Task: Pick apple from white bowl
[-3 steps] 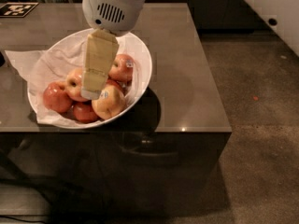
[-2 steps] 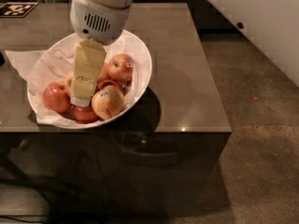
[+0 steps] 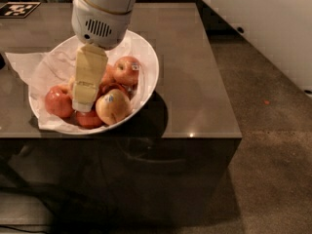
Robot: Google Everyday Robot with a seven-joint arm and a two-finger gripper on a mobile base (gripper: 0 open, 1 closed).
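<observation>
The white bowl (image 3: 146, 57) lined with crumpled white paper stands on the left part of a dark table and holds several apples. A large orange-red apple (image 3: 58, 101) lies at the bowl's left side. A yellower apple with a blue sticker (image 3: 113, 107) lies at the front, and a smaller red apple with a sticker (image 3: 126, 70) lies at the right. My cream-coloured gripper (image 3: 86, 89) reaches down from the white arm into the middle of the bowl. It is just right of the orange-red apple and hides whatever lies beneath it.
The dark glossy table (image 3: 195, 82) ends at its front edge just below the bowl and at its right edge near the grey floor (image 3: 273, 145). A black-and-white marker tag (image 3: 18, 9) lies at the far left corner. My white arm runs along the upper right.
The gripper has moved left and a little lower into the bowl, from above the apples on the right side toward the bowl's middle. The apples have not visibly shifted.
</observation>
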